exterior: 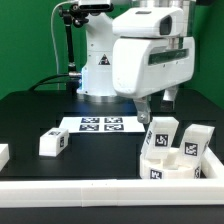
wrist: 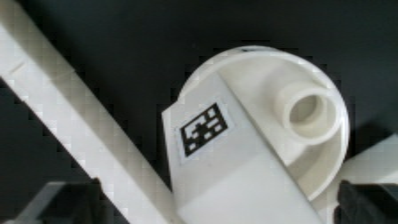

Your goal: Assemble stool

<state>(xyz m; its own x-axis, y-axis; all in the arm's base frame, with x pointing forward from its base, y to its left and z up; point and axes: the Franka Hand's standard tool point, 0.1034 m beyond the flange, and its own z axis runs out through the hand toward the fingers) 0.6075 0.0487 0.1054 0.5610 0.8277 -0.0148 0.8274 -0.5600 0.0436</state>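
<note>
Wrist view: seat (wrist: 267,110) runs off frame, and the fingers are only dim shapes at the corners. It is a thick white disc with a round socket hole, touching a white rail (wrist: 71,120). Exterior view: gripper (exterior: 148,116) spread wide, holding nothing — just above the seat at the exterior view's right, where tagged legs (exterior: 195,145) crowd together and are hard to tell apart.
</note>
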